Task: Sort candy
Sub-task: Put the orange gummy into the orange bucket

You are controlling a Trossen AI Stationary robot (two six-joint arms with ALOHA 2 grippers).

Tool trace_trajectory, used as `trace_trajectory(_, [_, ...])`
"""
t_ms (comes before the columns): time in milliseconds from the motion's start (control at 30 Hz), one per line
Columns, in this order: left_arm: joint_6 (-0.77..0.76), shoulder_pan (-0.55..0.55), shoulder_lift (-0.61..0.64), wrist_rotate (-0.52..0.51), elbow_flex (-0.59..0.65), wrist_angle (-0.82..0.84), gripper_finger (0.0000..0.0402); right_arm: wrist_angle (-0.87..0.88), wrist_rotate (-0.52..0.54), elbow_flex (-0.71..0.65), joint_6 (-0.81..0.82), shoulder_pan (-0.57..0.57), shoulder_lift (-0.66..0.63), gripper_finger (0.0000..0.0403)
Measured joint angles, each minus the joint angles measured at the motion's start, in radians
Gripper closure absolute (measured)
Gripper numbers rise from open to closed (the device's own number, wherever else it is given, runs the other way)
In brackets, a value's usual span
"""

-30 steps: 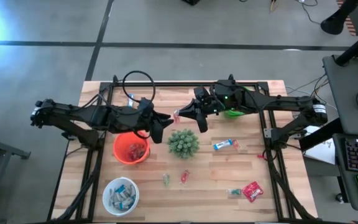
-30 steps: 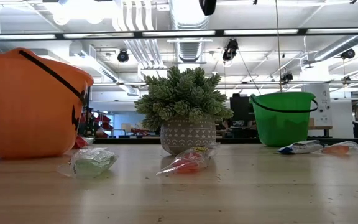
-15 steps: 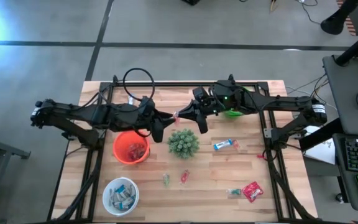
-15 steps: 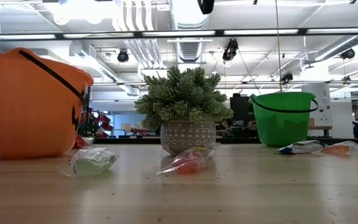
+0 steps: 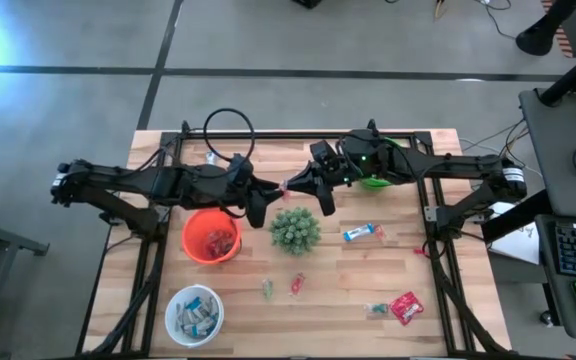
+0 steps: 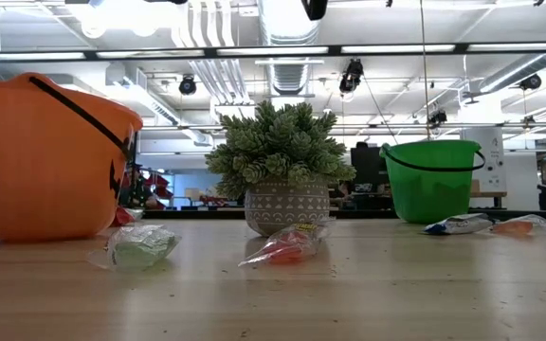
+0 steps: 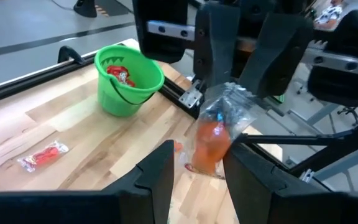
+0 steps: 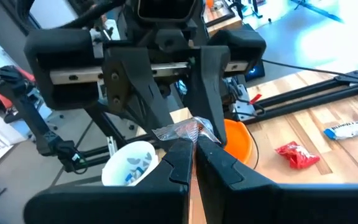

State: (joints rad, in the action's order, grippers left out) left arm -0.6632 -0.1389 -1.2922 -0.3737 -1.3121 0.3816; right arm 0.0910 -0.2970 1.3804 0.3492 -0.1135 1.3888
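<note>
A candy [image 7: 213,134], orange in a clear wrapper, hangs in the air over the table's middle, seen as a small red speck [image 5: 284,185] in the high view. My right gripper [image 8: 196,146] [image 5: 291,184] is shut on it, reaching in from the right. My left gripper [image 7: 199,157] [image 5: 268,193] faces it from the left, open, one finger on each side of the candy's lower part; whether they touch it I cannot tell. More candy lies on the table: a blue-and-white bar [image 5: 363,233], a red packet [image 5: 406,306], a green piece [image 5: 267,289] and a red piece [image 5: 297,284]. My right gripper pinches the candy's crinkled clear wrapper end [image 8: 188,132] between its two fingertips. The fingers come in about level from the table's right side. The candy hangs below them, lifted clear of the table, its orange body [image 7: 209,144] lowest.
A spiky green plant [image 5: 294,229] in a pot stands just nearer than the grippers. An orange bucket [image 5: 210,238] holds some pieces and a white bowl [image 5: 194,314] holds blue-and-white ones. A green bucket [image 5: 376,178] sits under the right arm. Black frame rails run along the table's sides.
</note>
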Motion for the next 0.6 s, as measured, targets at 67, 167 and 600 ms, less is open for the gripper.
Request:
trace_trajectory(67, [0.001,0.003,-0.010,0.000,0.000,0.000,0.0283,0.001,0.000,0.000,0.000,0.000,0.002,0.0394])
trace_trajectory(167, [0.023,0.005,-0.023,0.000,0.000,-0.006,0.0285,0.002,0.000,0.000,0.000,0.000,0.003,0.0394])
trace_trajectory(600, [0.186,0.005,-0.032,0.053,0.000,-0.041,0.0392,0.001,-0.003,0.000,-0.001,0.000,0.003,0.0394])
